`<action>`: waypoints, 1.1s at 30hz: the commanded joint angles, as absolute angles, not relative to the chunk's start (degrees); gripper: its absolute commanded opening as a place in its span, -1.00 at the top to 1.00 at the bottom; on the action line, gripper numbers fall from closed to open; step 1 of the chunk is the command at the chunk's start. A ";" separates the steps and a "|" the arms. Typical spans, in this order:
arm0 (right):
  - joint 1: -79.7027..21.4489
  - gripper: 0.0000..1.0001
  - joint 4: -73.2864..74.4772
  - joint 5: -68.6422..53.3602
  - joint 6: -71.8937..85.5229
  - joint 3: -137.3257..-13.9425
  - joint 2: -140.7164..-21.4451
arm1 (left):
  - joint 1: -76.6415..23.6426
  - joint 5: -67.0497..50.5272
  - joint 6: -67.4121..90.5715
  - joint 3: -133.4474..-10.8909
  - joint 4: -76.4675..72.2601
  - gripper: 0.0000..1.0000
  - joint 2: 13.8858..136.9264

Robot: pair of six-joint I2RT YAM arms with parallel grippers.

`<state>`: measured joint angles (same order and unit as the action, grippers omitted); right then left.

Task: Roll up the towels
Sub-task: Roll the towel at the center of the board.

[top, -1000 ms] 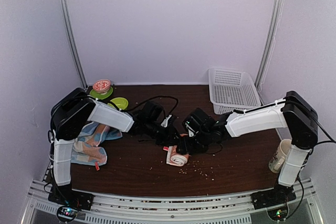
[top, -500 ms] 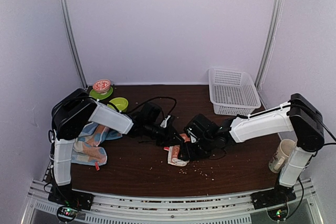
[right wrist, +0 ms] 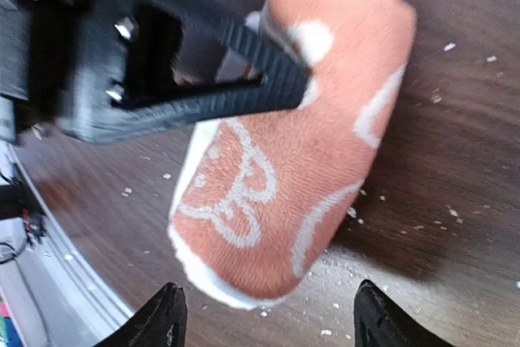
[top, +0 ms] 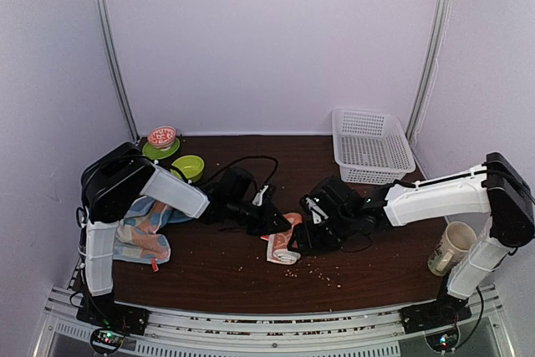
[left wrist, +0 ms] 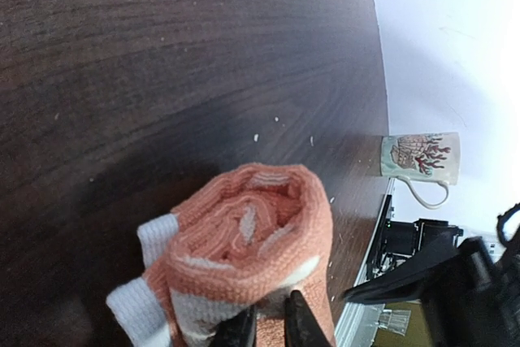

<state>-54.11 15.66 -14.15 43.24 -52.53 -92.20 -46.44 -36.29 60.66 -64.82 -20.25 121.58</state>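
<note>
The small orange towel with white cartoon print lies rolled up at the middle of the table. In the left wrist view its spiral end faces the camera, and my left gripper is shut on the roll's loose outer edge. From the right wrist, the roll lies just ahead of my right gripper, which is open and apart from it. The left gripper's black finger crosses the roll's far end. The light-blue towel lies crumpled at the left, beside the left arm's base.
A white basket stands at the back right. A printed mug sits at the right edge, by the right arm. A green bowl and a small dish are at the back left. Crumbs dot the table near the roll.
My right gripper has risen a little and shifted slightly to the right, still open by the orange roll. The left gripper has hardly moved, staying pinched on the towel.
</note>
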 commanded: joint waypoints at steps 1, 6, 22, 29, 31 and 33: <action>-51.14 -0.42 7.47 -16.49 48.61 -47.63 -87.44 | -45.83 -31.07 61.19 -61.64 -15.41 0.70 122.21; -49.72 -0.40 -2.49 -20.68 52.05 -45.20 -91.13 | -45.80 -30.32 61.82 -60.28 -16.74 0.70 121.15; -50.26 0.38 10.84 -16.93 45.56 -56.47 -102.36 | -45.85 -28.17 58.46 -58.59 -11.53 0.70 115.28; -51.99 0.65 32.86 -5.47 36.75 -66.18 -106.14 | -45.79 -26.47 55.23 -55.94 -7.24 0.69 108.55; -52.33 0.65 37.28 -1.98 34.71 -67.96 -106.76 | -45.79 -25.31 54.33 -55.02 -6.37 0.69 107.24; -52.95 0.65 41.11 0.70 33.07 -70.01 -107.81 | -45.85 -24.80 54.15 -54.23 -6.42 0.69 106.51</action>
